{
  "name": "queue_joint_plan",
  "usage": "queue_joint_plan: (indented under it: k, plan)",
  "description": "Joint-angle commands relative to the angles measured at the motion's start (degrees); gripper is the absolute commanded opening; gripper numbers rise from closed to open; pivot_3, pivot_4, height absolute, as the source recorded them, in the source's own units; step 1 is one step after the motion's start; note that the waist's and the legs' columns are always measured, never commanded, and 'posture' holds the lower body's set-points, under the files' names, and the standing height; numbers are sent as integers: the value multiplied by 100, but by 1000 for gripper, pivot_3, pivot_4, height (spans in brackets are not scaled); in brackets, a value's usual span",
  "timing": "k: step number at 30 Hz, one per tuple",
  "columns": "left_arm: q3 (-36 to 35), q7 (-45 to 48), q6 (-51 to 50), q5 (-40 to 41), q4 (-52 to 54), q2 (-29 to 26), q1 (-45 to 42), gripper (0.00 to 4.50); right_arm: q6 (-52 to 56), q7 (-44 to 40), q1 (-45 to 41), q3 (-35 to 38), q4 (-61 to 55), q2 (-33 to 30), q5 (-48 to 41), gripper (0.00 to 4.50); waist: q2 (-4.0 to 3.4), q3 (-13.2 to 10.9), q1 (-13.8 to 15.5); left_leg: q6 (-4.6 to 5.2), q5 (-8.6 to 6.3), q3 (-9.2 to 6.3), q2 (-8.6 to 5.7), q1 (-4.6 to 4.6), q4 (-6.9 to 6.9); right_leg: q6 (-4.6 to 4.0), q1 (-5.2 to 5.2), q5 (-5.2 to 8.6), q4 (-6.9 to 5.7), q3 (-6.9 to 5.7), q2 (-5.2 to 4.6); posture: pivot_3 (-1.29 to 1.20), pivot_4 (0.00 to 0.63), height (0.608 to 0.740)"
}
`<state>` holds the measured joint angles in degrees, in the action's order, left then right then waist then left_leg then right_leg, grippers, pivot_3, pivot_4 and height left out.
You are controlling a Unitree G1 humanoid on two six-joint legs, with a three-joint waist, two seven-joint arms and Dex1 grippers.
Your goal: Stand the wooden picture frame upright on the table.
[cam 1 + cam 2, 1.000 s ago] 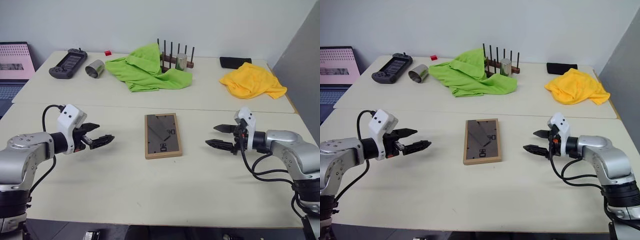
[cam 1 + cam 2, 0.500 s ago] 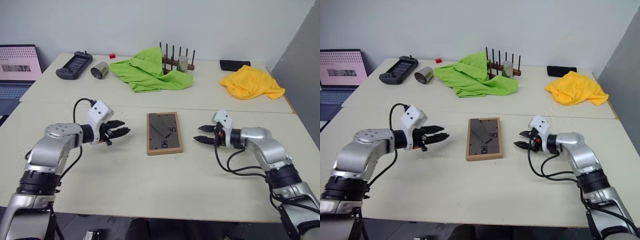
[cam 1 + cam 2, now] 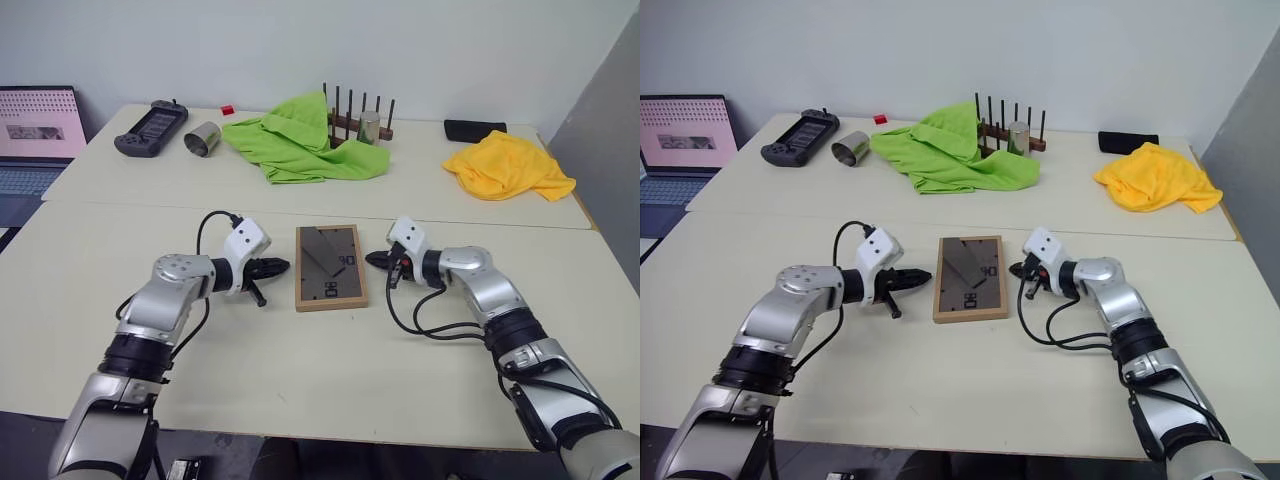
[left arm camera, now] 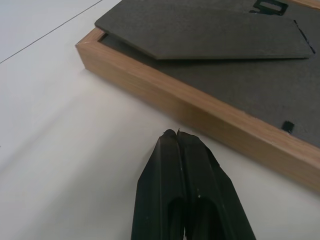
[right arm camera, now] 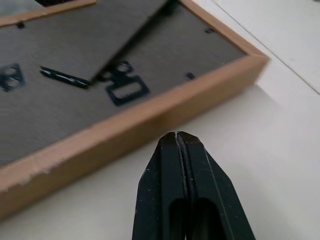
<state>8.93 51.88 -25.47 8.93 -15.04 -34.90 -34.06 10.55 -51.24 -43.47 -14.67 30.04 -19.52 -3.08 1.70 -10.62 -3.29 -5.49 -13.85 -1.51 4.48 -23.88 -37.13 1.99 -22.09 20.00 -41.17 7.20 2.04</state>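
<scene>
Fingers of my left gripper (image 4: 177,134) are pressed together with nothing between them, their tips just beside the left long edge of the wooden picture frame (image 3: 330,266), near it but with a sliver of bare table (image 3: 300,370) showing between in the left wrist view. My right gripper (image 5: 176,134) is likewise closed tight on nothing, its tips pointing at the frame's right long edge and just short of the wood. Between the two grippers the frame lies flat on the table, back side up, its dark backing board and folded easel stand facing the ceiling and small black hanger fittings visible on the board. It sits on the near tabletop, roughly centred in front of me. Farther off, across the seam on the far tabletop, a crumpled green cloth (image 3: 300,148) lies beside a dark wooden peg rack (image 3: 357,118) with a small metal cup standing in it. To the left of the cloth are a tipped metal can (image 3: 204,139), a small red object (image 3: 228,109) and a dark handheld game console (image 3: 151,128). A yellow cloth (image 3: 508,165) is bunched at the far right, with a black flat item (image 3: 474,129) behind it. An open laptop (image 3: 36,130) stands off the table's left side.
</scene>
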Motion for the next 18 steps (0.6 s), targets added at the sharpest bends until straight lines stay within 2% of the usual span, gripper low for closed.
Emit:
queue_joint_plan:
  k: [1, 11, 18]
  plan:
    - [144, 92, 147, -62, 129, 195, -185, 0, 65, -153, 65, 32, -597, -14, -62, 10, 0, 0, 1, 0, 0, 0, 0, 0, -1, 0, 0, 0, 0, 0, 0, 0, 150, 740]
    - [482, 453, -294, -16, 1102, 429, -74, 0, 1072, -385, 843, 163, -2274, -569, -320, 10, 0, 0, 43, 0, 0, -15, -7, -5, -3, 0, 8, 0, 0, -10, -7, 0, 150, 740]
    - [649, 597, -479, -48, 1403, 538, -35, 0, 1655, -515, 1332, 364, -3214, -1040, -494, 10, 0, 0, 44, 4, -2, -14, -8, -4, -4, 0, 9, 0, 2, -9, -6, 0, 150, 740]
